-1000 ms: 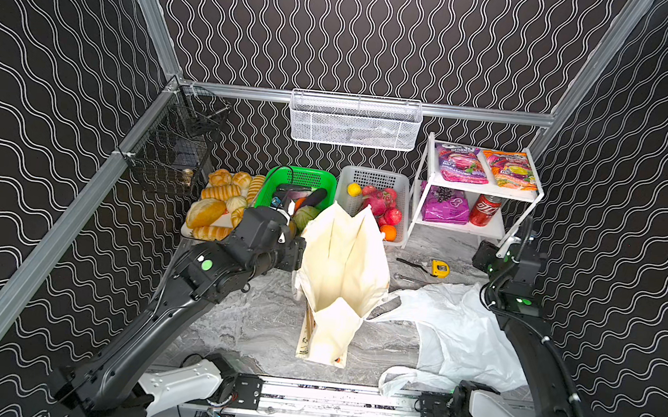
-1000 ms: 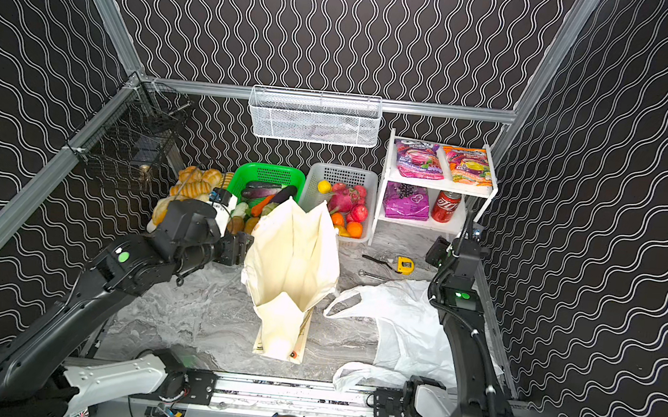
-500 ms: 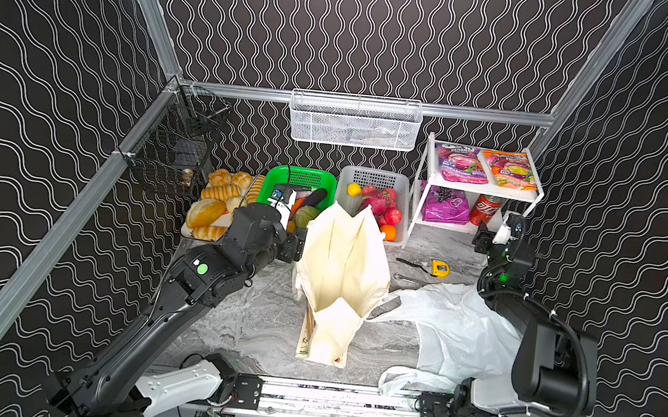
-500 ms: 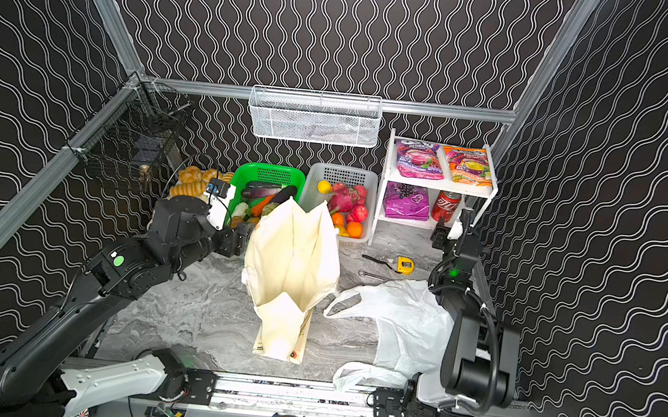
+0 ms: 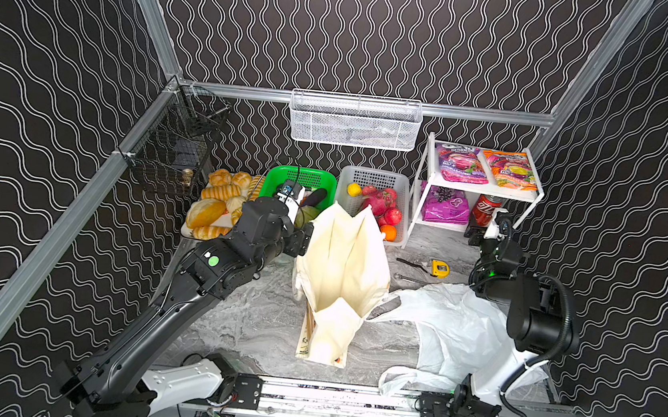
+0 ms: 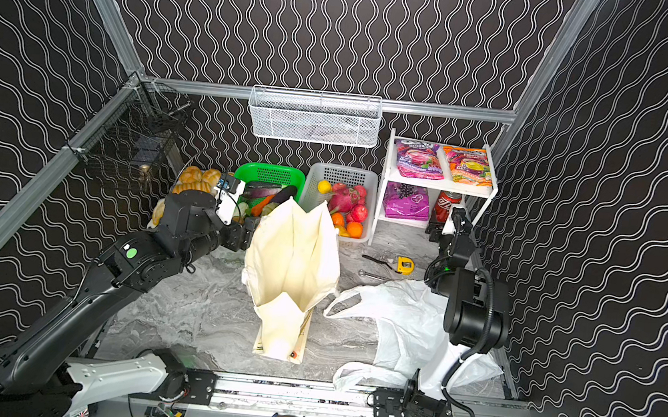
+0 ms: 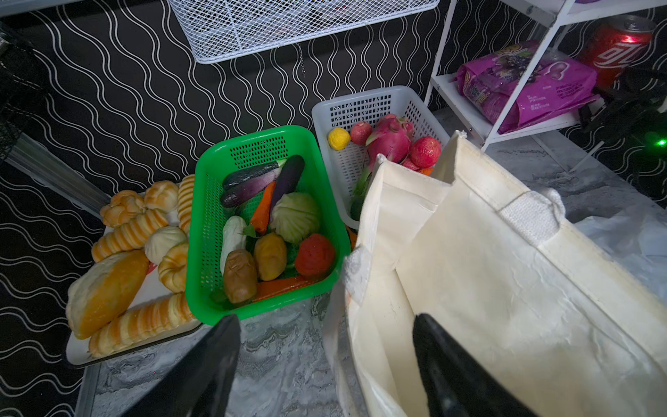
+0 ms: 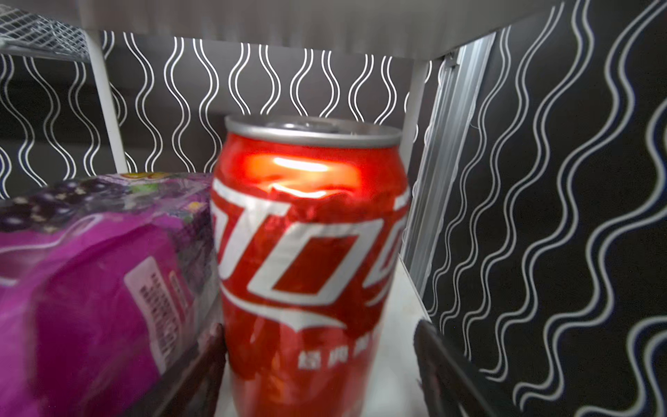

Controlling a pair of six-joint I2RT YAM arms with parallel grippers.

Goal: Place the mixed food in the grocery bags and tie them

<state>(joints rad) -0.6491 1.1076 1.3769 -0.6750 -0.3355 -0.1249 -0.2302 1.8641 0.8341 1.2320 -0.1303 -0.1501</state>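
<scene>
In a top view, right hand (image 5: pixel 475 233) is at red can (image 5: pixel 487 207) on lower shelf (image 5: pixel 437 225), cream tote (image 5: pixel 344 260) standing mid desk (image 5: pixel 255 314); L wrist: left hand (image 7: pixel 325 321) released beside tote rim; R wrist: fingers (image 8: pixel 444 368) spread astride upright can, so best centre, then squeeze gently, clear of purple packet (image 8: pixel 90 270).

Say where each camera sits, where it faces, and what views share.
Both top views: high over the front rail, looking down on the table; left arm and right arm show.
Left wrist: on the left arm, facing green basket and cream tote; open left gripper shows.
Right wrist: on the right arm, facing the red can; open right gripper flanks it.
Shared: the can shows in every view.
</scene>
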